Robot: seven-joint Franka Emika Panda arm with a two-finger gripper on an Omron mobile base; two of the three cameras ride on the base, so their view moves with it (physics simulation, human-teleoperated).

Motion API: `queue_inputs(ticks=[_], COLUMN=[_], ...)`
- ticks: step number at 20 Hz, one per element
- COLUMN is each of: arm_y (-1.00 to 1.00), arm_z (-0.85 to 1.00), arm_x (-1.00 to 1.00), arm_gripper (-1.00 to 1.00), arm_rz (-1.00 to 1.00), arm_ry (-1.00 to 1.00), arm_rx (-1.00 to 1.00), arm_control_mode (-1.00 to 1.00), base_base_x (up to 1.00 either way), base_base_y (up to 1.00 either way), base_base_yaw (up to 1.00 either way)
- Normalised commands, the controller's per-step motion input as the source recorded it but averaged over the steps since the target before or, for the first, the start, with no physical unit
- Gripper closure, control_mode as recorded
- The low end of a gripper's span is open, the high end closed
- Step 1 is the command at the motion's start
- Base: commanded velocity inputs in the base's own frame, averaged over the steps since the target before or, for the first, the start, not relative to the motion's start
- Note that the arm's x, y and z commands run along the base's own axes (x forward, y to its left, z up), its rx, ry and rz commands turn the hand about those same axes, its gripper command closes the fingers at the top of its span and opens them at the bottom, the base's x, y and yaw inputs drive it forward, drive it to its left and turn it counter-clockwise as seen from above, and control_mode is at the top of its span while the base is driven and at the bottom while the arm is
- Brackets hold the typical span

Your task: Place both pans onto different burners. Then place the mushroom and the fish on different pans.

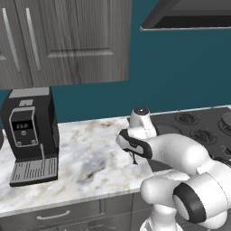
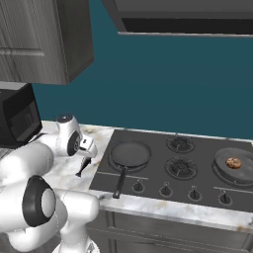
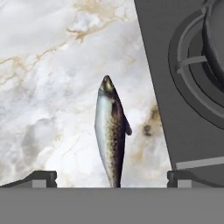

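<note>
A slim dark grey fish with a pale belly lies on the marble counter just left of the cooktop. My gripper hangs right above it, open, with one fingertip on each side of the tail end and nothing held. In the right base view the gripper hovers over the fish. One black pan sits on the front-left burner, its handle pointing toward the front edge. The other pan rests on the far-right burner with the brown mushroom inside it.
Two bare burners lie between the pans, with a row of knobs along the cooktop front. A black coffee machine stands on the counter to the left. Wall cabinets and a range hood hang overhead.
</note>
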Motion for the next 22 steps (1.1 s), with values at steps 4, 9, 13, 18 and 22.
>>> queue_inputs(ticks=[4, 9, 13, 18, 22], arm_y=[0.04, 0.01, 0.00, 0.00, 0.00], arm_z=[-0.27, -0.18, -0.16, -0.12, -0.12], arm_x=[0.23, 0.21, 0.17, 0.03, 0.03], arm_gripper=[-1.00, -1.00, -1.00, -1.00, -1.00], arm_rz=[0.00, 0.00, 0.00, 0.00, 0.00], arm_ry=[0.00, 0.00, 0.00, 0.01, 0.03], arm_rx=[0.00, 0.00, 0.00, 0.01, 0.00], arm_control_mode=[-1.00, -1.00, -1.00, -1.00, -1.00], base_base_x=[0.00, 0.00, 0.00, 0.00, 0.00], base_base_y=[0.00, 0.00, 0.00, 0.00, 0.00], base_base_yaw=[0.00, 0.00, 0.00, 0.00, 0.00])
